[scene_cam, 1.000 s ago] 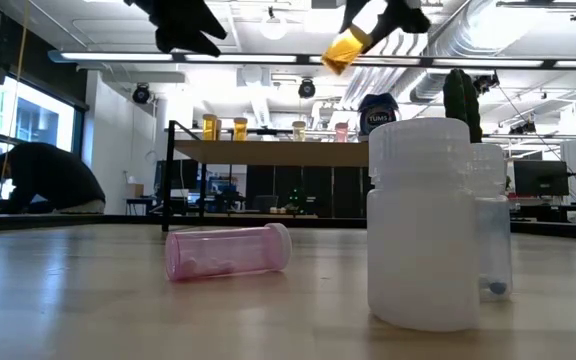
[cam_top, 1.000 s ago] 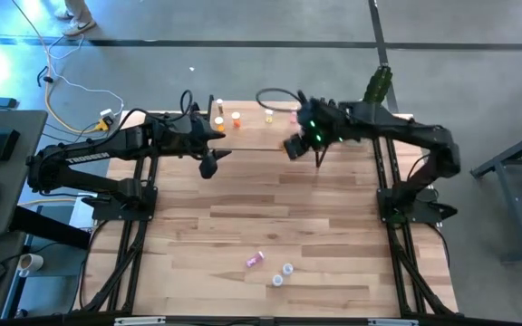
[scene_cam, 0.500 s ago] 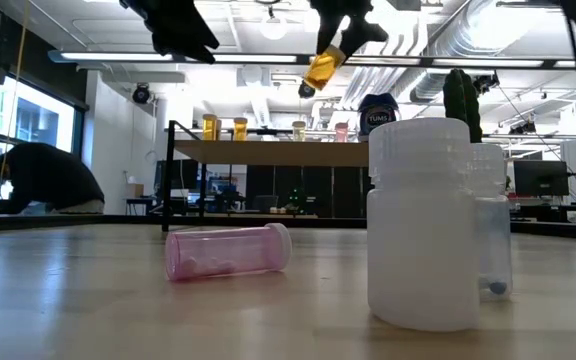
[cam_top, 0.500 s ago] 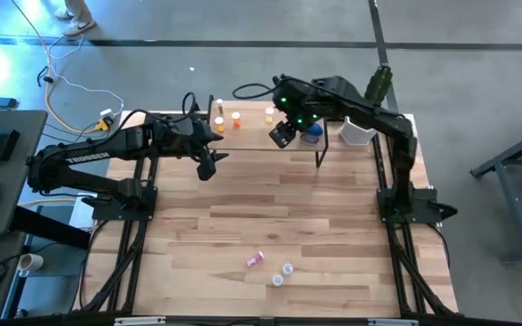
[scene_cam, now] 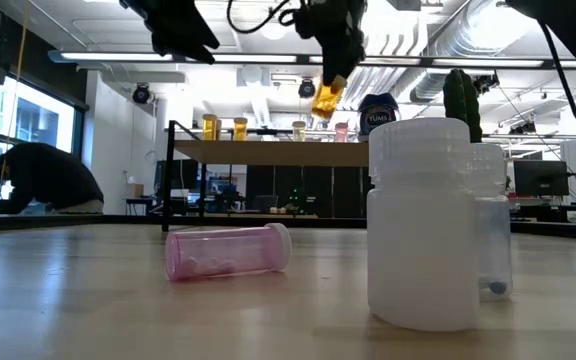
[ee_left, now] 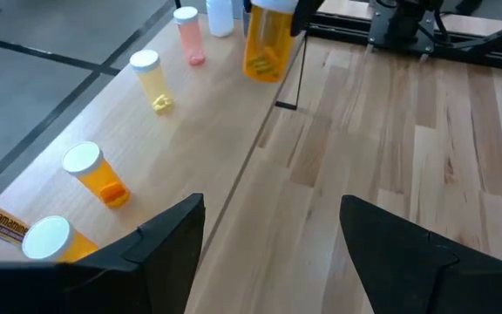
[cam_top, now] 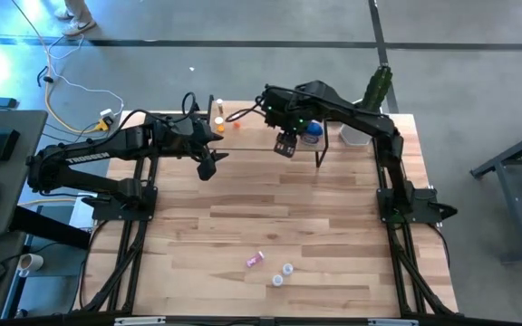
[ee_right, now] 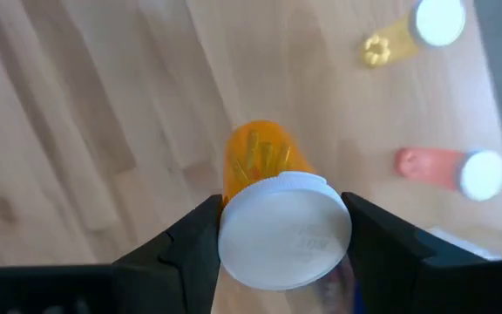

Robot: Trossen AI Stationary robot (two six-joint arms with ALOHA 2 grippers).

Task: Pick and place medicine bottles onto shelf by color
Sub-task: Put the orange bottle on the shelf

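My right gripper (cam_top: pixel 285 145) hangs over the front edge of the shelf (cam_top: pixel 252 136), shut on an orange medicine bottle (scene_cam: pixel 328 97) with a white cap. Standing on the shelf are two orange bottles (ee_left: pixel 94 170), a yellowish one (ee_left: pixel 151 78), a pink one (ee_left: pixel 188 33) and a blue jar (cam_top: pixel 312 133). Near the table's front edge a pink bottle (scene_cam: pixel 228 250) lies on its side beside two white ones (scene_cam: pixel 423 225). My left gripper (ee_left: pixel 273 253) waits open above the table, left of the shelf. My right gripper pinches the orange bottle by its white cap (ee_right: pixel 286 231) between its two fingers (ee_right: pixel 190 240). The fingers come from above and point down. The bottle (ee_left: pixel 267 44) hangs below them, almost upright, clear of the shelf board.
A white pot (cam_top: pixel 356 134) with a green cactus (cam_top: pixel 378 86) stands at the table's far right, beside the shelf. The shelf's thin black leg (ee_left: pixel 293 74) stands just to the right of the held bottle. Bare wooden tabletop (cam_top: pixel 270 208) lies between the shelf and the near bottles.
My right gripper has rolled and tipped downward over the shelf's front edge while its arm reached out toward the table's far left. The orange bottle has swung from a slant to almost upright and has come lower. It stays in the hold.
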